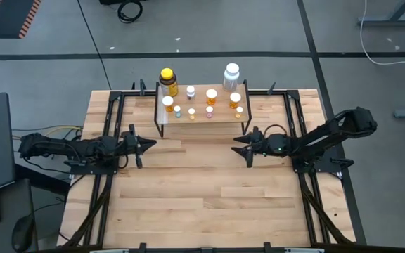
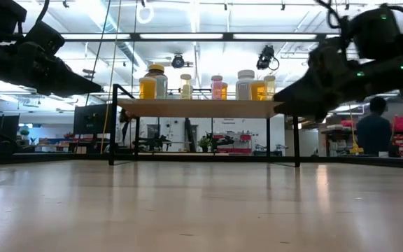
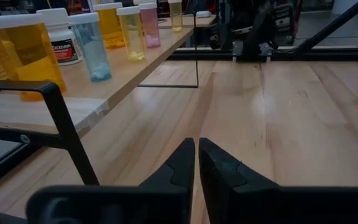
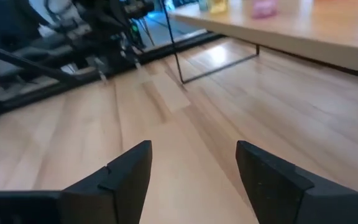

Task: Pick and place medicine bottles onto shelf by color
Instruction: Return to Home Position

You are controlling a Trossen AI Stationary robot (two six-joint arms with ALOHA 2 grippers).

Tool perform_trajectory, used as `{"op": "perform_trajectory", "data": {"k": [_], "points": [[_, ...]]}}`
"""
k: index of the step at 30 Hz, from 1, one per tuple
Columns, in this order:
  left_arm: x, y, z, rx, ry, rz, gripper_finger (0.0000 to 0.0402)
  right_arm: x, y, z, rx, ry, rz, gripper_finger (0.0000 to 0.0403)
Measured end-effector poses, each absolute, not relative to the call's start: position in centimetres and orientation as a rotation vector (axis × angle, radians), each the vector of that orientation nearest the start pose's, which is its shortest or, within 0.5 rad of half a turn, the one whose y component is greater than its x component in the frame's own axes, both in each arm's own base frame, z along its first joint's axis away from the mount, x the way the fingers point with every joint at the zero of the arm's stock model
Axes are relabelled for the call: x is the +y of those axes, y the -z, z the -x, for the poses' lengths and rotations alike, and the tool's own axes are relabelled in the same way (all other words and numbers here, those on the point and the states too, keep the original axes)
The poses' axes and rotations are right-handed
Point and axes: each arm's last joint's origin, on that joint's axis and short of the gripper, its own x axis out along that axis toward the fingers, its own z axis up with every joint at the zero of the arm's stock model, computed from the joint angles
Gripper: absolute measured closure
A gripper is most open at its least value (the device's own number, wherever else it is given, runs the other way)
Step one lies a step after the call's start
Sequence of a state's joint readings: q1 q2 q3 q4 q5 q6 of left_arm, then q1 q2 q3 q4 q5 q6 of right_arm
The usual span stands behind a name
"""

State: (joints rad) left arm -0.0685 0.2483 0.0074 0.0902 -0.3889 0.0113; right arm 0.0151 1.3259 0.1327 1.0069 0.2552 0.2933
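Medicine bottles [image 1: 211,95] all stand upright on the shelf [image 1: 222,118], and neither of your grippers has hold of one. The big yellow bottle [image 1: 167,79] is at the shelf's back left corner and the big white bottle [image 1: 231,74] at its back right corner. Between and in front of them you have orange white-capped vials [image 1: 168,103]. Along the shelf's near edge runs a row of tiny vials [image 1: 192,113]. In that row the left wrist view picks out a teal vial [image 3: 95,46], a yellow vial [image 3: 131,34] and a pink vial [image 3: 149,23] side by side.

Your left gripper [image 1: 151,144] hangs above the wooden tabletop [image 1: 202,200] just in front of the shelf's left front leg, pointing along the near edge toward the shelf's middle. Its fingers are pressed together with nothing between them, as the left wrist view shows. The nearest bottles are up on the plank, behind its tip and clearly apart from it.

Your right gripper [image 1: 242,150] mirrors it just in front of the shelf's right front leg, pointing toward the shelf's middle. Its fingers are spread wide, with only bare tabletop showing between them. The bottles at the shelf's right end sit behind it, apart from the fingers.
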Motion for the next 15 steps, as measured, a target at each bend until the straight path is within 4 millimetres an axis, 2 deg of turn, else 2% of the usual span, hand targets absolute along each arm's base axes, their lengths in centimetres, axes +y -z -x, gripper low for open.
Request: {"op": "perform_trajectory", "data": {"k": [7,15], "points": [[0.3,-15.4,-11.0,0.152,-0.319,-0.046,0.0376,-0.3,-13.3,-17.0,0.037,0.208,-0.278,0.019],[0.3,-15.4,-11.0,0.15,-0.319,-0.046,0.0366,-0.2,-13.3,-16.9,0.055,0.147,-0.255,0.0218]]}}
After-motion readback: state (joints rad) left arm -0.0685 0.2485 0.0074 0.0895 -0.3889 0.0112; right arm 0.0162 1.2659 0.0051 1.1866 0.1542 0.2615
